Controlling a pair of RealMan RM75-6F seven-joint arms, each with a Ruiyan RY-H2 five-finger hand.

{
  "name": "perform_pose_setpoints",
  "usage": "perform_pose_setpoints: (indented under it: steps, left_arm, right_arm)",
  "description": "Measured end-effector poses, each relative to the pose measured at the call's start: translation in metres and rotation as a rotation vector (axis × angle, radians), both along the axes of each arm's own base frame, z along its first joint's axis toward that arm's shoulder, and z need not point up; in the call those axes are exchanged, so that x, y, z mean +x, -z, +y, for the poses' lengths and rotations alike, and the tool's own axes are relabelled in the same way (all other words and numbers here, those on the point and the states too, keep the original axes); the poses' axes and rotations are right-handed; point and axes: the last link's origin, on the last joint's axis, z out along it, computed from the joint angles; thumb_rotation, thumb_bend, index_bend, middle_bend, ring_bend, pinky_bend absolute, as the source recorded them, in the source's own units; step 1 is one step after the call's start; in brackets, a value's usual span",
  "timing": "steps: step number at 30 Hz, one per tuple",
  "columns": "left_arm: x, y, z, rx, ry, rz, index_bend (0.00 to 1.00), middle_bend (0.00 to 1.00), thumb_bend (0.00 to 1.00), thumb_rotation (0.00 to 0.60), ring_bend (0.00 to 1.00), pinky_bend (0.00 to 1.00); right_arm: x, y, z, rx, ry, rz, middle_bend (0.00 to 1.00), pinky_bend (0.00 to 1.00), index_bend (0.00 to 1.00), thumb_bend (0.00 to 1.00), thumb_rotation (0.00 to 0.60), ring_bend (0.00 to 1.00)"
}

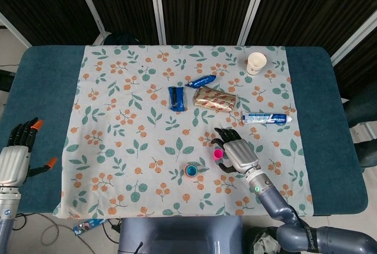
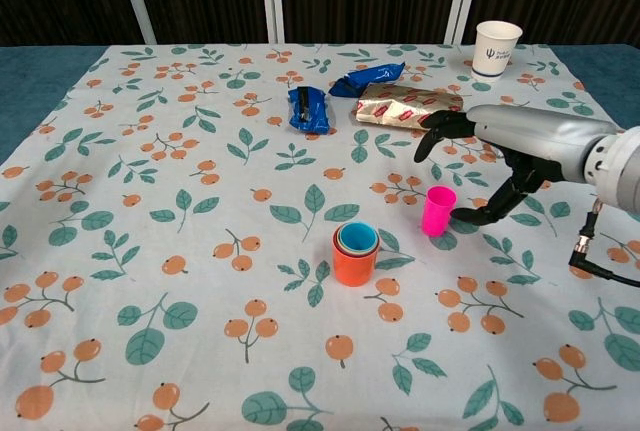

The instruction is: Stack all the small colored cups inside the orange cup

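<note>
A pink cup (image 2: 437, 210) (image 1: 218, 154) stands upright on the patterned cloth, right of the orange cup (image 2: 354, 260). The orange cup (image 1: 191, 171) holds smaller cups nested inside, a blue one innermost. My right hand (image 2: 500, 146) (image 1: 236, 149) hovers over and just right of the pink cup, fingers spread around it, thumb low at its right side; I cannot see contact. My left hand (image 1: 15, 151) hangs open over the table's left end, holding nothing.
Behind the cups lie a gold foil packet (image 2: 408, 108), two blue wrappers (image 2: 309, 109) (image 2: 366, 78) and a toothpaste tube (image 1: 266, 118). A white paper cup (image 2: 496, 48) stands at the far right corner. The teal table (image 1: 41, 83) shows beyond the cloth.
</note>
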Motion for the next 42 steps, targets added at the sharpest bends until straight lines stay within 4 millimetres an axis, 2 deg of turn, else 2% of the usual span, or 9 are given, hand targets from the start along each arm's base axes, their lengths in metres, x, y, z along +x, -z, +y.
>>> perform_pose_setpoints:
  steps: [8,25,42]
  left_arm:
    - [0.0,-0.001,0.0,0.004,-0.005,-0.002,0.04,0.0,0.17,0.6,0.0,0.01]
    - [0.001,-0.003,0.0,0.015,-0.007,-0.013,0.04,0.0,0.17,0.6,0.0,0.01]
    - [0.001,-0.003,0.0,0.026,-0.028,-0.015,0.04,0.0,0.17,0.6,0.0,0.01]
  right_arm:
    - [-0.003,0.008,-0.003,-0.006,0.013,0.008,0.0,0.07,0.33,0.38,0.6,0.02]
    - [-0.015,0.017,-0.008,-0.005,0.039,0.02,0.0,0.07,0.39,0.38,0.6,0.03]
    - [-0.009,0.02,-0.009,-0.01,0.021,0.003,0.0,0.07,0.4,0.38,0.6,0.03]
